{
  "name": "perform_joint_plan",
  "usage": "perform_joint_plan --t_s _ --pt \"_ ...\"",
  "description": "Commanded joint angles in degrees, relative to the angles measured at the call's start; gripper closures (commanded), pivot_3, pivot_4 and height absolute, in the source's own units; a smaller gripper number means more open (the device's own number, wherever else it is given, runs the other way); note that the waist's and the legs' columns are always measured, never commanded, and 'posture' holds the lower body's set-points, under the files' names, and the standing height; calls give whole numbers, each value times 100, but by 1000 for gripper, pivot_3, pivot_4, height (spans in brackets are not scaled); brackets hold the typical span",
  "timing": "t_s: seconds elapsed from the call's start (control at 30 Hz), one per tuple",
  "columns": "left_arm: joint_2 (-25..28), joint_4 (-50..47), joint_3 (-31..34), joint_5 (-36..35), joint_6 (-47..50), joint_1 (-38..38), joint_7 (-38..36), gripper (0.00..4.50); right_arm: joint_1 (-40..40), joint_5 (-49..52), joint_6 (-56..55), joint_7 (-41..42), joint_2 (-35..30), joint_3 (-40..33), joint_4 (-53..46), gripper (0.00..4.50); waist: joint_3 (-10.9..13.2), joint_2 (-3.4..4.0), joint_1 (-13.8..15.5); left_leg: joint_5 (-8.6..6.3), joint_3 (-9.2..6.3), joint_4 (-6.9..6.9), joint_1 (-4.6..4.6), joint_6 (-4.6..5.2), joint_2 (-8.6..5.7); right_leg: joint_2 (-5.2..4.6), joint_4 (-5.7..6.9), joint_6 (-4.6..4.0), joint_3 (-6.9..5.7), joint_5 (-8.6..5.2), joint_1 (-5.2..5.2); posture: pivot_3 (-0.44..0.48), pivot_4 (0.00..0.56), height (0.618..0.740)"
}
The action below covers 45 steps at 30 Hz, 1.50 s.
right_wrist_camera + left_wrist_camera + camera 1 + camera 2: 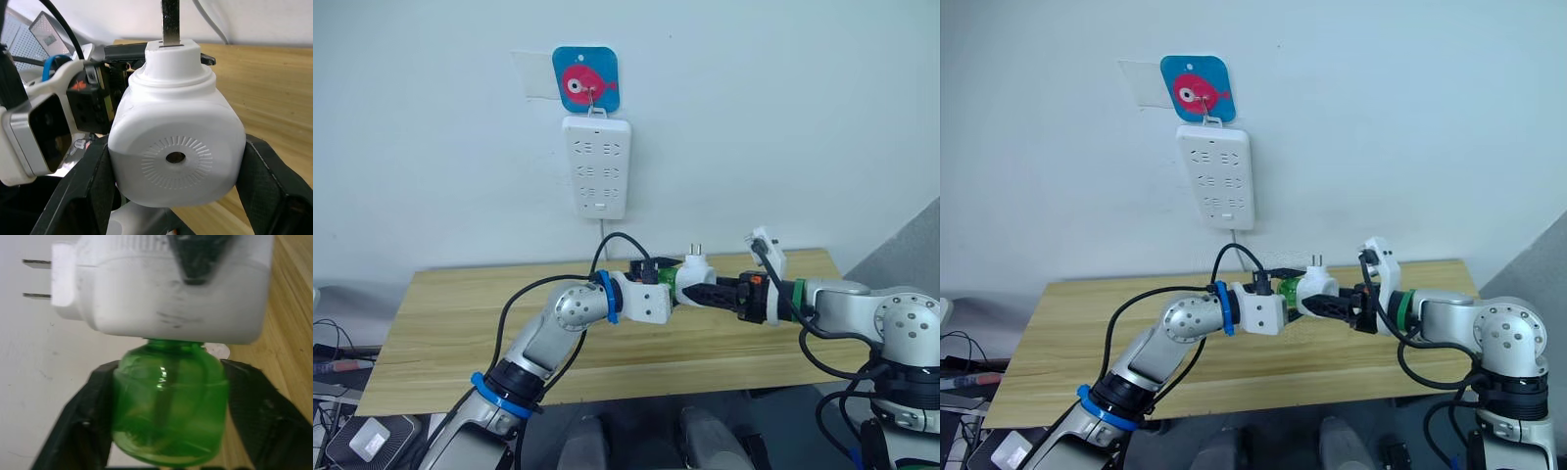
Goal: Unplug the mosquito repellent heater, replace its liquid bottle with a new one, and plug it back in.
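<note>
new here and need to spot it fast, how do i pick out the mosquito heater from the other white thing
Look above the wooden table, where the two arms meet. The mosquito repellent heater is the small rounded white unit between them, unplugged, prongs up. Unlike the long power strip hanging on the wall, it has a green bottle screwed in.

small white rounded plastic mosquito repellent heater (176, 147) | unplugged, prongs up, above tabletop | green translucent liquid bottle (168, 401) still attached

A plain white wall (783, 108) stands behind a light wooden table (450, 313). On the wall a white power strip (596, 166) hangs from a blue hook plate with a pink fish (586, 79). Cables and clutter (337, 377) lie on the floor beside the table.
</note>
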Motion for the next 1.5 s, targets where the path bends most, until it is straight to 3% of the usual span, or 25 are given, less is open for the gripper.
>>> perform_joint_plan --t_s 0.03,0.27,0.33,0.43,0.5,0.6,0.77,1.1,1.33,1.4,1.5 --pt "13 -191 -63 48 -114 -75 63 2229 -67 294 -197 -83 -30 -77 -51 1491 0 0 -3 0 0 0 0 0 0 0 0 0 0 0 0 -146 132 740" --pt "-62 -31 -30 35 -150 -110 158 2229 -74 516 -350 -156 -8 45 -67 1491 -4 2 -21 0 0 0 0 0 0 0 0 0 0 0 0 -146 123 740" --pt "-189 27 80 -223 -76 -96 174 2229 -75 625 -432 -103 -22 32 -104 757 -4 2 -21 0 0 0 0 0 0 0 0 0 0 0 0 -144 121 740" --pt "-519 110 390 -1188 381 -47 -32 2229 5 315 -764 26 -160 -50 -391 62 -8 3 -17 0 -1 1 -1 0 -1 -2 0 0 -2 0 1 -142 116 740" --pt "-776 42 624 -1909 936 -5 -200 2229 74 227 -1031 -41 -150 -113 -539 62 -10 3 -25 0 -1 2 -2 0 0 -2 0 0 -3 0 0 -144 115 740" --pt "-1544 -263 1341 -3439 2403 -97 100 2229 182 -154 -1633 -115 -34 -144 -995 62 -20 11 -35 0 -5 2 -2 0 1 1 1 1 -6 0 0 -153 107 740" --pt "-1835 -653 1592 -4342 3324 -134 54 2229 392 -547 -2294 -209 263 113 -1599 62 -92 20 -137 1 -6 2 -3 -1 -1 1 0 2 -6 -1 0 -181 93 740" --pt "-1446 -691 1341 -4354 3483 -199 -223 2229 122 -1478 -2998 -566 836 609 -1594 62 -177 20 -315 7 -1 3 24 -11 -5 4 14 7 10 -3 17 -210 88 740" --pt "-1466 -690 1231 -4283 3394 -192 -163 2229 44 -2085 -3054 -893 1176 999 -1505 62 -182 21 -415 7 -7 0 22 -12 -2 6 11 6 12 -3 16 -202 89 740" --pt "-1469 -700 1233 -4282 3397 -189 -154 2229 63 -2238 -3066 -893 1213 1039 -1498 411 -182 21 -429 7 -11 -1 22 -12 -2 5 11 6 14 -3 15 -198 90 740" --pt "-1454 -702 1267 -4260 3378 -165 -124 2229 78 -2385 -3137 -901 1261 997 -1504 1288 -184 23 -437 7 -14 0 23 -11 -2 5 13 6 12 -3 15 -193 91 740"
